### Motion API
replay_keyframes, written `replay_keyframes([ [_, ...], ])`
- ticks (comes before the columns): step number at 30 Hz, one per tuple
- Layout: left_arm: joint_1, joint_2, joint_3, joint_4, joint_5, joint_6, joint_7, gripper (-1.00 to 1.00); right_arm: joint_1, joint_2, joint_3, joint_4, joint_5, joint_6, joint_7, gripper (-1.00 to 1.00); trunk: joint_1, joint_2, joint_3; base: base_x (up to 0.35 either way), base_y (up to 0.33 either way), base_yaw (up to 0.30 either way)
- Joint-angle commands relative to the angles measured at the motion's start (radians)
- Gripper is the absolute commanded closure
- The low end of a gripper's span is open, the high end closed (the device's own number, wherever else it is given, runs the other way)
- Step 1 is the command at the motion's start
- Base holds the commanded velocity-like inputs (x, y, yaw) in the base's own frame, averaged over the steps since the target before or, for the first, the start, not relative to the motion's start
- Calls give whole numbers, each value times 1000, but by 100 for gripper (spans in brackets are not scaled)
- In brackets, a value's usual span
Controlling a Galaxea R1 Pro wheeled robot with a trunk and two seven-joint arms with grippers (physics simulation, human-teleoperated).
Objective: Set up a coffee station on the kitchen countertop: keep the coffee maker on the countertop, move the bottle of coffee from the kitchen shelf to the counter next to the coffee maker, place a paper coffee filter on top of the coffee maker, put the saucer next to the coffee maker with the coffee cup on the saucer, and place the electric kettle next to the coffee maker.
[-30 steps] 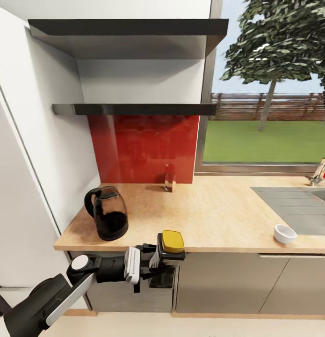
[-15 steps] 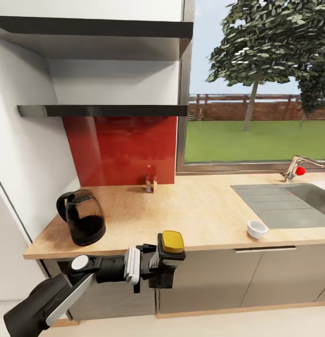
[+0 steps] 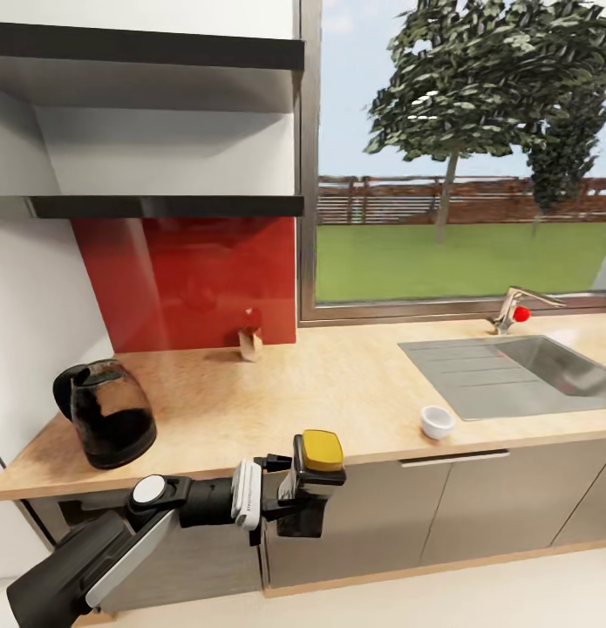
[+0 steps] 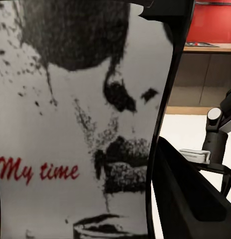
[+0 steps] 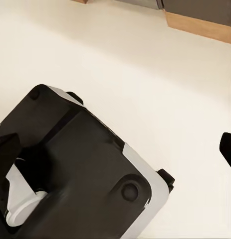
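**A:** What is the left gripper (image 3: 296, 490) doing?

**B:** It is clamped on the bottle of coffee (image 3: 312, 481), held upright in front of the cabinet faces, below the front edge of the kitchen countertop (image 3: 337, 392). The yellow-tan lid (image 3: 322, 450) sits at about the height of that edge. In the left wrist view the jar's white label (image 4: 80, 124) is pressed close to the camera, printed with a dark face and the red words "My time", with one black finger (image 4: 195, 194) alongside it.

**A:** And the right gripper?

**B:** I cannot tell. The right wrist view gives the robot's black and white base (image 5: 80, 174) over a pale floor (image 5: 145, 64), with no fingers clear enough to judge.

**A:** What lies beyond the jar?

**B:** Up on the worktop, to the gripper's left and farther back, stands the electric kettle (image 3: 106, 423), upright near the wall end. To its right, near the front edge just beside the grey sink (image 3: 512, 375), sits a small white cup-like dish (image 3: 437, 421); I cannot make out a handle. Farther back, against the red backsplash (image 3: 189, 279), is a small tan item (image 3: 248, 342). Above that runs the kitchen shelf (image 3: 163, 206), with a window (image 3: 459, 174) to its right.
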Motion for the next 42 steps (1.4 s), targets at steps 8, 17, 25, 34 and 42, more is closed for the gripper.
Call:
replay_keyframes([
  [8, -2, 1, -3, 0, 6, 1, -2, 100, -1, -1, 7, 0, -7, -5, -1, -100, 0, -1, -1, 0, -138, -63],
  [17, -1, 1, -3, 0, 6, 1, -2, 100, -1, -1, 7, 0, -7, -5, 0, -100, 0, -1, 0, 0, -13, -241],
  [25, -2, 1, -3, 0, 6, 1, -2, 100, -1, -2, 7, -1, -7, -5, 2, -100, 0, -1, 1, 0, -1, -97],
  [34, -2, 1, -3, 0, 6, 1, -2, 100, -1, -2, 6, -1, -7, -5, 1, -100, 0, -1, 1, 0, -131, -13],
  [42, -2, 1, -3, -1, 6, 1, -2, 100, -1, -2, 6, 0, -7, -5, 1, -100, 0, -1, 1, 0, -59, -214],
])
